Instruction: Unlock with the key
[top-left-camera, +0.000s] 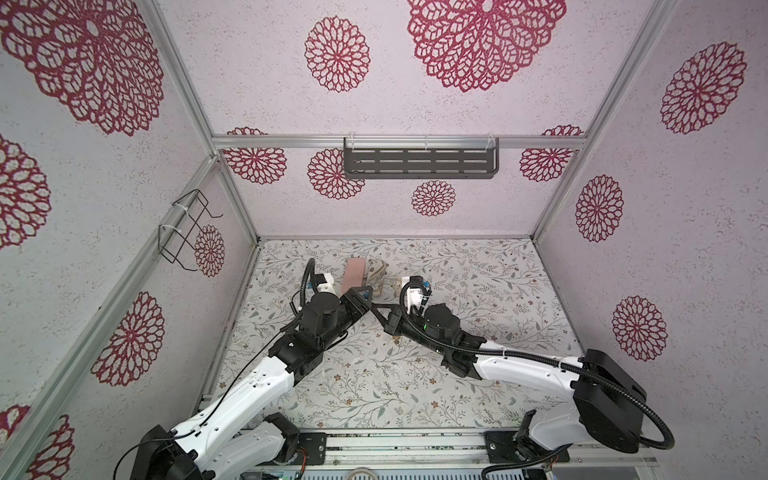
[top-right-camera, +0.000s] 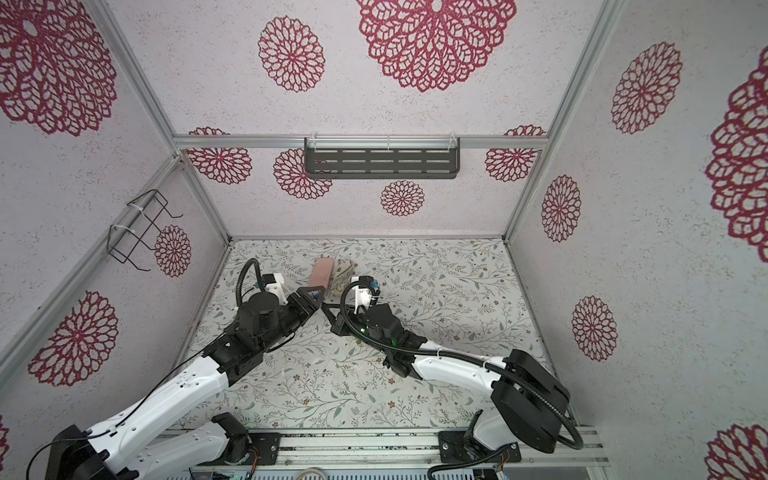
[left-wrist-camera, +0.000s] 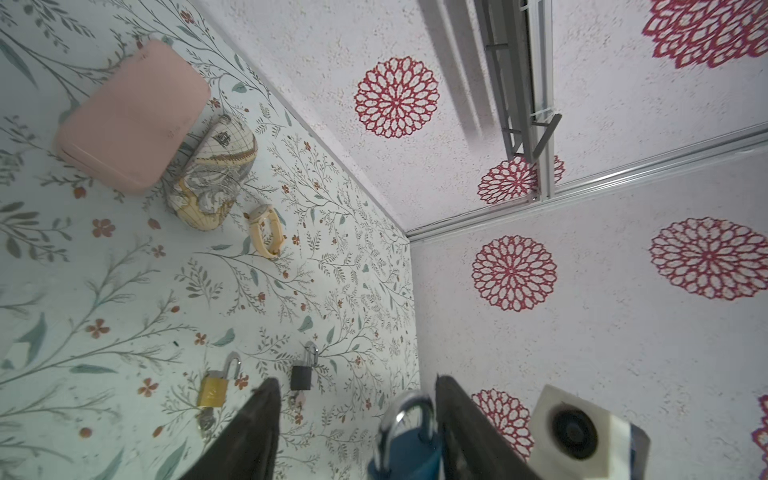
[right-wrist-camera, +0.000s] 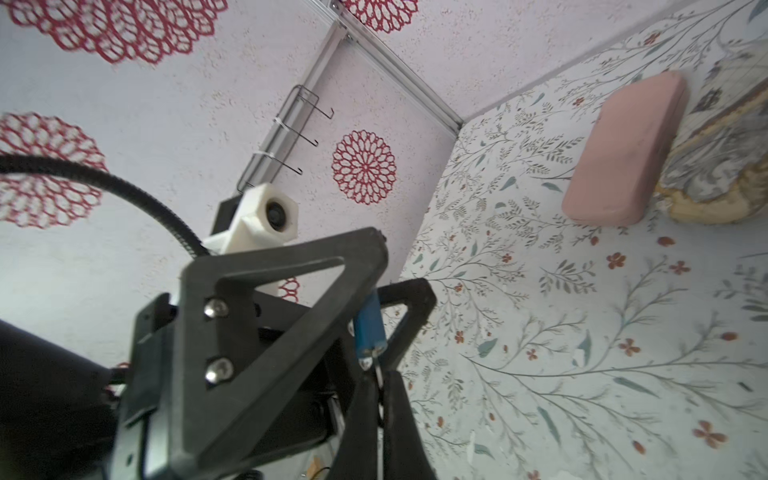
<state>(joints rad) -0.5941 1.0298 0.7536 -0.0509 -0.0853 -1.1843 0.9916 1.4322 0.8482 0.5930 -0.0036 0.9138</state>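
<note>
I see a pink rounded-rectangular hard case on the floral tabletop, touching a cream map-print pouch. A cream plastic wristwatch lies just beside the pouch. On the walls I see a dark slotted metal shelf and a black wire rack.

**Layout, mid-table**

Case and pouch touch at the table's back, pouch on the right. Strap just beside the pouch. Loose padlock and second loose padlock side by side, well apart from it. Before the case: third padlock between left gripper fingers, key at its base in right gripper. Shelf on back wall, wire rack on left wall.
</note>
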